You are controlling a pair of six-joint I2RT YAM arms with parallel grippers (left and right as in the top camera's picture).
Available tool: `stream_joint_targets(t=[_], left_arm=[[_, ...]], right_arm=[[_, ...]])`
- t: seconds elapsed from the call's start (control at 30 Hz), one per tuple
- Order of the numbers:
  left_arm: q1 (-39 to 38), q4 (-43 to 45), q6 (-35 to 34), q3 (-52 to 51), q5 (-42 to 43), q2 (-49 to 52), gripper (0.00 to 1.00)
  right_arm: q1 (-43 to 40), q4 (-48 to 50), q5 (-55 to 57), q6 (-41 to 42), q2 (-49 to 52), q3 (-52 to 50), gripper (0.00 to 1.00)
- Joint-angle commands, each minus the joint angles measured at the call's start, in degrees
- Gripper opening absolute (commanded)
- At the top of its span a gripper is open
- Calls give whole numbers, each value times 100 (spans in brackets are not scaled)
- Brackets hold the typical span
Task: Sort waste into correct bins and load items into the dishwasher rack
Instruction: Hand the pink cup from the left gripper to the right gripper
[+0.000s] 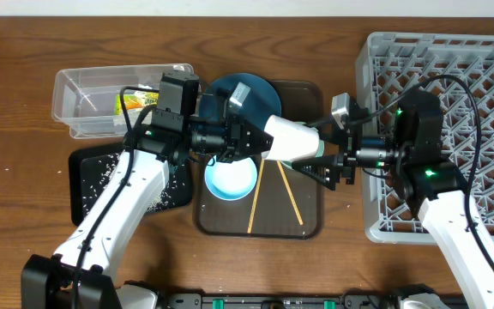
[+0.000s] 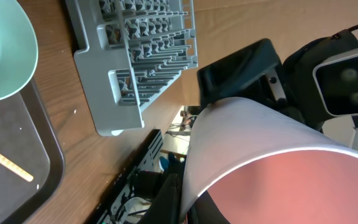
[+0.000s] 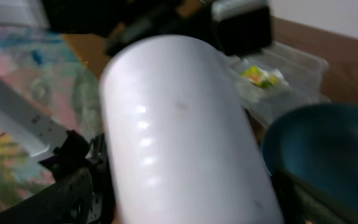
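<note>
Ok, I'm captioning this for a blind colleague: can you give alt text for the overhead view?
Both arms meet above the brown tray, a white cup sideways between the left gripper and right gripper. Below lie a light blue bowl and two chopsticks; the grey rack stands at right.

A dark brown serving tray (image 1: 309,193) with rounded corners and a raised rim lies at the centre of a wood-grain table (image 1: 24,103), its long sides running from the near edge towards the far one. A strip of white wall (image 1: 230,10) shows beyond the table's far edge, and a black rail with green fittings (image 1: 281,302) runs along the near edge
</note>
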Motion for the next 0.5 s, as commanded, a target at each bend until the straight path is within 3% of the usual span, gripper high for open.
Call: stream_joint_targets(t=[0.0, 0.3, 0.47], left_arm=[[-2, 28, -4, 92, 162, 46, 6], [-2, 48, -7, 94, 162, 46, 6], [-2, 50, -4, 94, 146, 46, 7]], right_arm=[[55, 35, -463, -66, 22, 98, 86], [55, 7, -457, -66, 22, 98, 58], [55, -59, -446, -61, 22, 98, 49]])
